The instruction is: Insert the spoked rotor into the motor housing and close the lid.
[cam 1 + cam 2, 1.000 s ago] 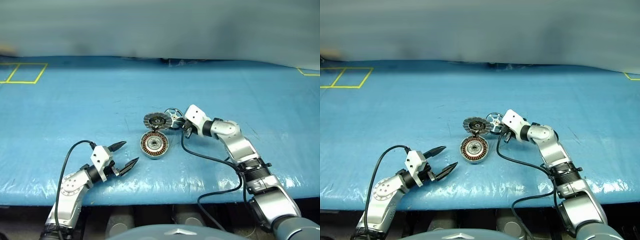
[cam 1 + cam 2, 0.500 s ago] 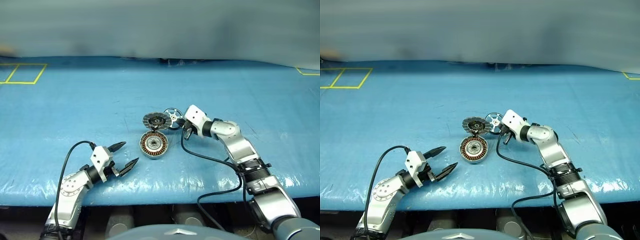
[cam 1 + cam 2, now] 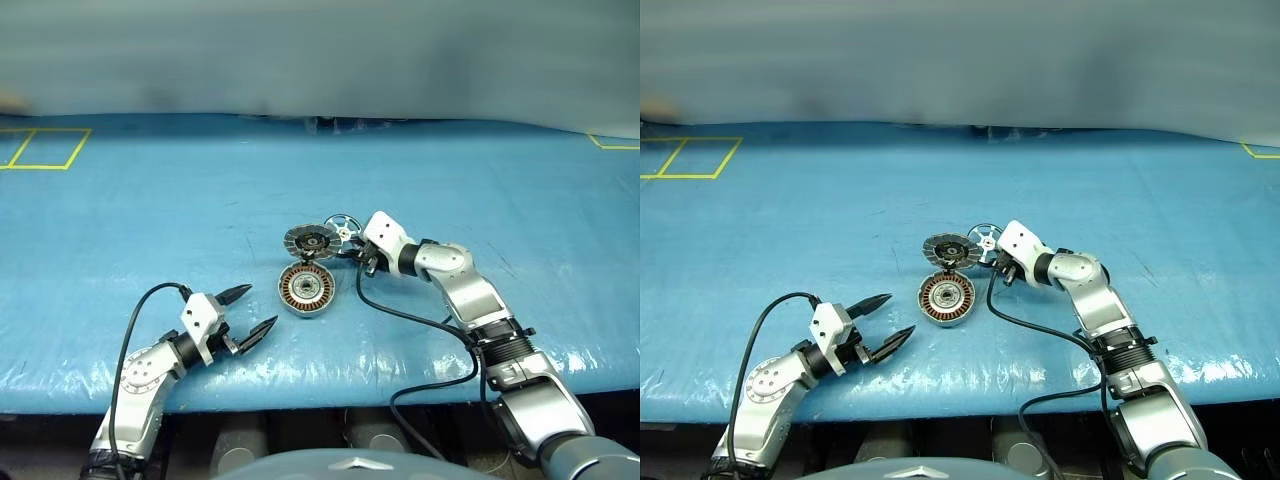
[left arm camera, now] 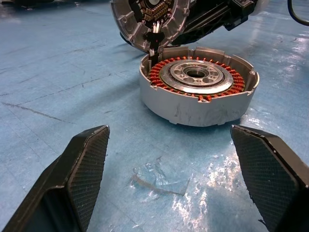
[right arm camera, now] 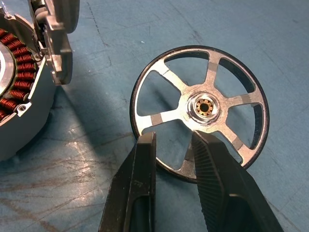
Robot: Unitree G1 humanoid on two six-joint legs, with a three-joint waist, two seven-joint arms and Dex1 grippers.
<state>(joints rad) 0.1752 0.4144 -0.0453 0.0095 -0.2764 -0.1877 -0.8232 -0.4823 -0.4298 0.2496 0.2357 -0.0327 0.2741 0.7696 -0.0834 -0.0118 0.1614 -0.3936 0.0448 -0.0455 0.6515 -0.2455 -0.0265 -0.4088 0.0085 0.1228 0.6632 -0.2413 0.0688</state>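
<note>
Right claw sits low over the near rim of the thin shiny metal spoked rotor, its 2 black fingers parted only narrowly, with 1 spoke and a stretch of rim showing in the gap; whether the pads actually press the metal I cannot tell, so it looks poised at the rim rather than surely gripping. That rotor lies flat on the blue counter, just right of and beyond the motor housing, a flat round silver-rimmed disc with copper-brown windings round a silvery centre. Joined to the housing's far edge, the round grey segmented lid stands tipped open, its ribbed inner face toward the camera. Left claw rests near the counter's front edge, left of the housing and apart from it, fingers spread wide and empty. By my reading, the step in hand is picking up the rotor; nothing is seated in the housing yet. Next comes a firm pinch on the rim, a lift clear of the lid's edge, and a level carry over the windings.
</note>
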